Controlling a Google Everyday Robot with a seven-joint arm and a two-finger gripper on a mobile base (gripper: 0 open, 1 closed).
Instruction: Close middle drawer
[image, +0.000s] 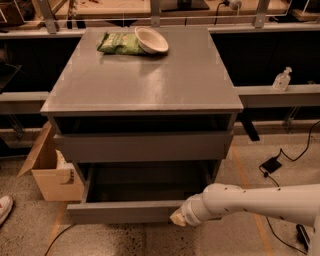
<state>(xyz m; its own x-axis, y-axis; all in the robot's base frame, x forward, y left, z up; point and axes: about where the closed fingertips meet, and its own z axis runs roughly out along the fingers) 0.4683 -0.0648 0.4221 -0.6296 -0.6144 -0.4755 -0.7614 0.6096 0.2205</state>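
The grey cabinet (145, 80) has its uppermost drawer front (145, 146) pulled partly open. Below it the middle drawer (120, 211) stands pulled out towards me, its grey box interior (145, 185) showing and holding nothing. My gripper (178, 218), on a white arm coming in from the right, sits against the right part of this drawer's flat front. The lowest drawer front is hidden under the open drawer.
A white bowl (151, 40) and a green bag (119, 44) lie on the cabinet top. An open cardboard box (50, 172) stands at the cabinet's left. A clear bottle (282, 79) is on the right ledge. Cables and a black adapter (270, 165) lie on the floor.
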